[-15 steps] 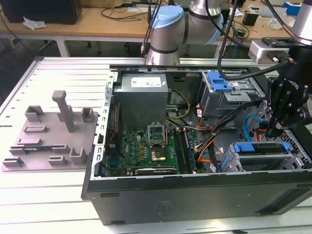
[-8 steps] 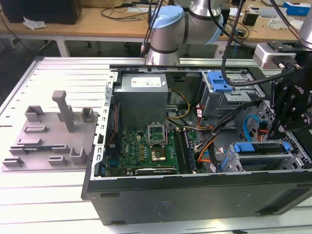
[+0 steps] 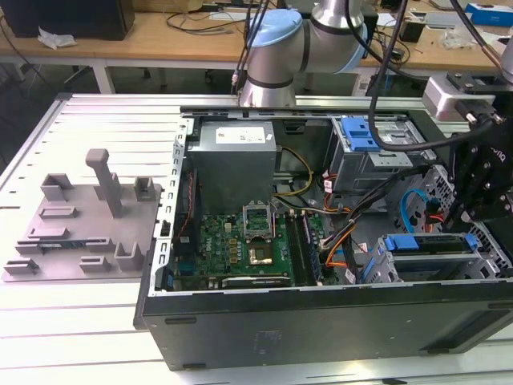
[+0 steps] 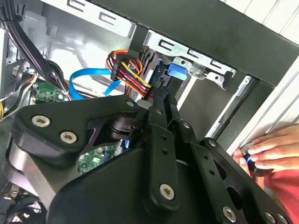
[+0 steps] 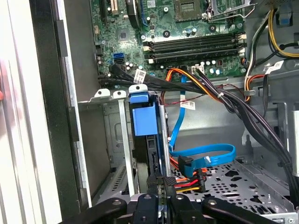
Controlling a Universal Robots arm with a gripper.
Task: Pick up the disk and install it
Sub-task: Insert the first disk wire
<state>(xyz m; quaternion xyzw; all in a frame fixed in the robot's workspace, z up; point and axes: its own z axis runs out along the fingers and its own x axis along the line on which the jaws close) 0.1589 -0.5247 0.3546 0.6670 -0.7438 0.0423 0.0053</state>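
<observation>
The disk (image 3: 425, 243) stands on edge in the drive cage at the open computer case's corner, on the exterior view's right, its blue carrier bracket showing along the top. In the first wrist view the blue bracket of the disk (image 5: 142, 117) sits between the cage's metal rails. My gripper (image 5: 161, 183) is at the disk's rear edge, its black fingers close together with most likely something thin between them. In the second wrist view the gripper (image 4: 163, 97) points at the blue tab of the disk (image 4: 176, 71). My gripper (image 3: 473, 204) hangs over the cage.
A grey power-supply box (image 3: 236, 156) and the motherboard (image 3: 240, 245) fill the case's middle. Orange and black cables (image 5: 201, 81) and a blue cable (image 5: 205, 156) run beside the cage. A person's hand (image 4: 267, 150) rests outside the case wall. A grey fixture plate (image 3: 80, 224) lies on the table.
</observation>
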